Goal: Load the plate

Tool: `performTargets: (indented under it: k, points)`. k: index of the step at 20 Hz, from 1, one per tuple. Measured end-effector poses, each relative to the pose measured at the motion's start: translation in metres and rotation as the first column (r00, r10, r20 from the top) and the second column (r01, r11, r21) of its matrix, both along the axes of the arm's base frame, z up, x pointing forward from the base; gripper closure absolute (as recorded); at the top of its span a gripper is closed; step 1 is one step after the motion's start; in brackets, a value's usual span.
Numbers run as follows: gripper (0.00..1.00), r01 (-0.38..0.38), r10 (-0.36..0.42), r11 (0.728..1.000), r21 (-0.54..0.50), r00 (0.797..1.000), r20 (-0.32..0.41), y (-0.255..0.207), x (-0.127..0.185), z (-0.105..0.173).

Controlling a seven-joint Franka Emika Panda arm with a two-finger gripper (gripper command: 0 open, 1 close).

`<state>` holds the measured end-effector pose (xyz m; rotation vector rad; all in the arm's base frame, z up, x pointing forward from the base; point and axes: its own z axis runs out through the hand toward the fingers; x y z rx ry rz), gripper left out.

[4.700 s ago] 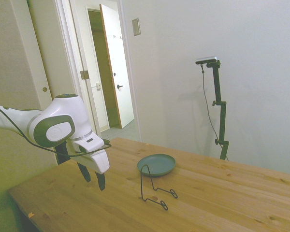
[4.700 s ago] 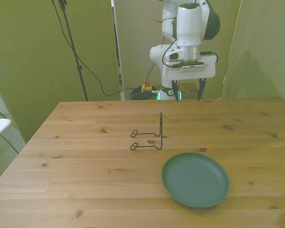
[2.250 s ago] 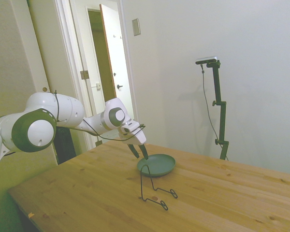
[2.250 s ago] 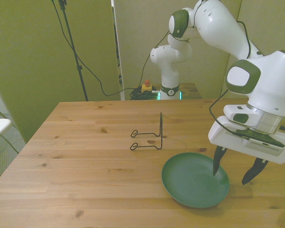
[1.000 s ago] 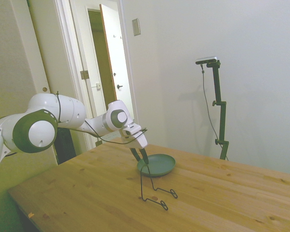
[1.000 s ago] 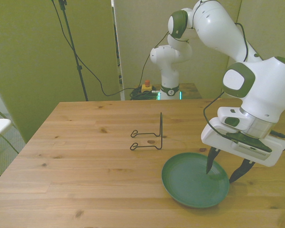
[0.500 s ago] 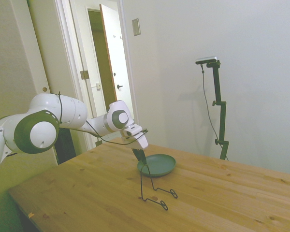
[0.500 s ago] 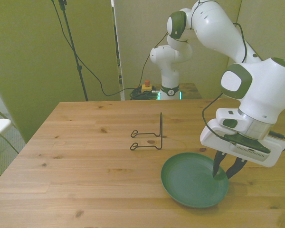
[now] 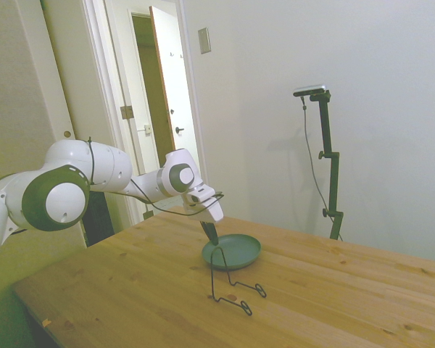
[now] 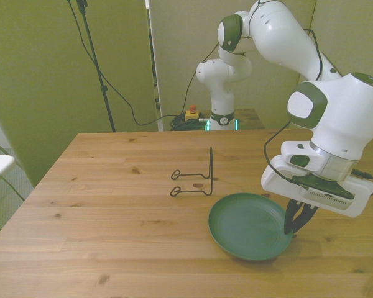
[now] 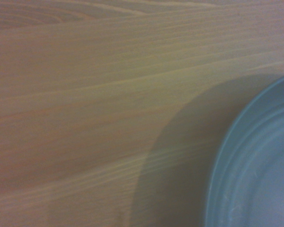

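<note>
The teal plate [image 10: 245, 225] sits right of the table's middle in the front view. The edge of the plate toward the front view's right is raised slightly off the wood. My gripper [image 10: 294, 225] is shut on that rim, fingers pointing down. From the side, the gripper [image 9: 211, 234] pinches the plate [image 9: 235, 251] at its far-left rim. The wrist view shows the plate's rim [image 11: 236, 156] with a dark shadow on the wood beneath it.
A black wire rack [image 10: 211, 169] stands upright on the wooden table [image 10: 99, 217], just behind the plate toward the front view's left. In the side view the rack [image 9: 212, 277] is directly in front of the plate. The arm's base stands behind the far edge.
The open fingers came down astride the plate's rim and shut on it. The plate has since slid a little toward the front view's left, and its gripped edge has lifted.
</note>
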<state>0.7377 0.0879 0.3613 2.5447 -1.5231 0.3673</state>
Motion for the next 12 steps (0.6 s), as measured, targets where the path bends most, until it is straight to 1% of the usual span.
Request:
performTargets:
  k: [3, 6, 9, 12]
  points:
    - [1.0, 0.007, -0.007, 1.0, 0.014, 1.0, 0.008, -0.002, 0.002, 0.004]
    - [1.0, 0.026, -0.027, 0.998, 0.059, 0.999, 0.025, -0.002, 0.005, 0.014]
    - [1.0, 0.044, -0.05, 0.992, 0.122, 0.997, 0.054, -0.002, 0.01, 0.031]
    - [1.0, 0.056, -0.073, 0.982, 0.183, 0.993, 0.088, -0.001, 0.012, 0.056]
